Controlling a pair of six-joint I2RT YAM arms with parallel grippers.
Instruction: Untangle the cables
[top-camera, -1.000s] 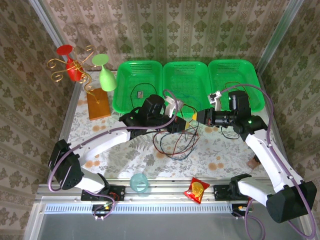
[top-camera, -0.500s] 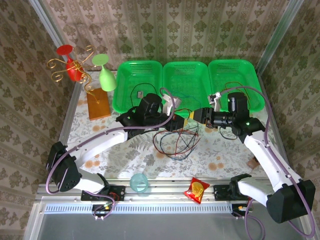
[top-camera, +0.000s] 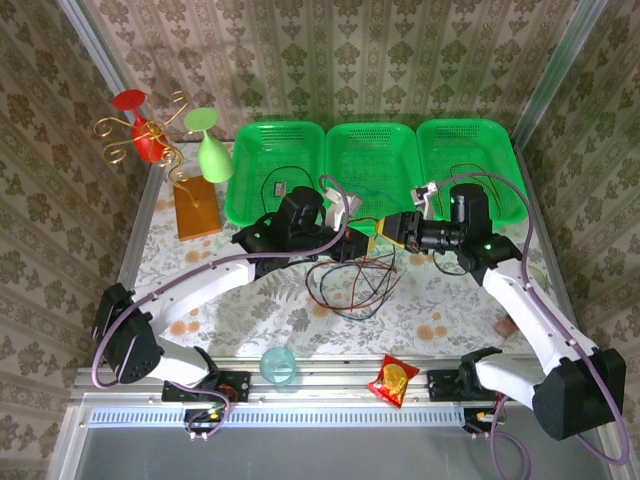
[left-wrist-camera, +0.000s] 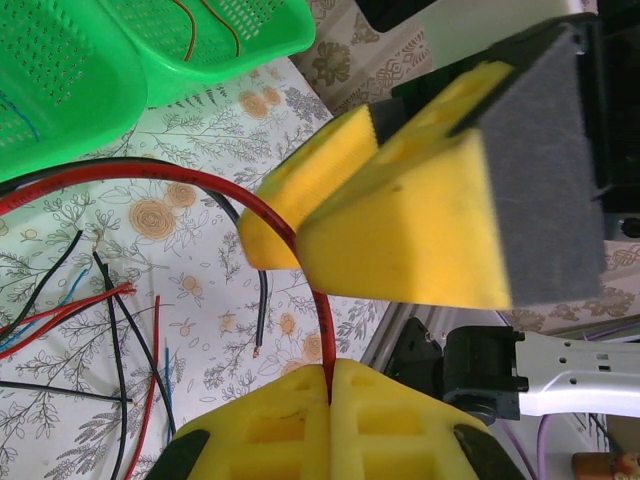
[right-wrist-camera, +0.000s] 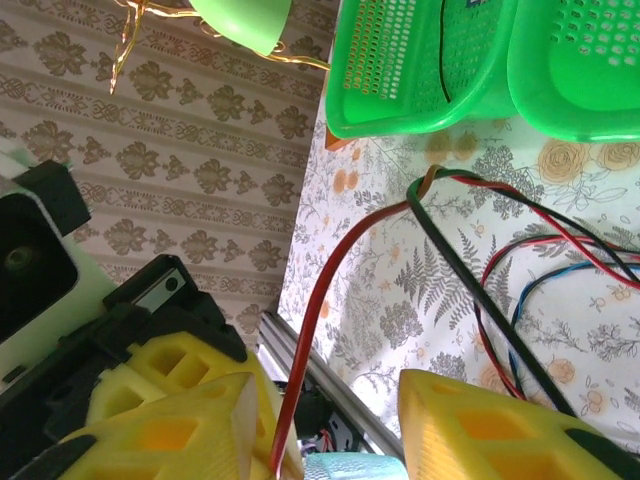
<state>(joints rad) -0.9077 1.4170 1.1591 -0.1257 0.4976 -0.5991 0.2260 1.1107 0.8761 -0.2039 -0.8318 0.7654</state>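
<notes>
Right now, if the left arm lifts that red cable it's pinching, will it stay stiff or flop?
Probably floppy: the red cable bends in a loose arc out of the shut left gripper. It looks thin, so it is likely light for its length. It may drag its neighbours along, since it runs into the heap of other cables.

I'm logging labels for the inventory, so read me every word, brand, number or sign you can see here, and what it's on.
No text can be read in these views.
Snack packet at the table's near edge: red and yellow printing, too small to read.
Small dark item in the left green basket: too small to tell any marking.
</notes>
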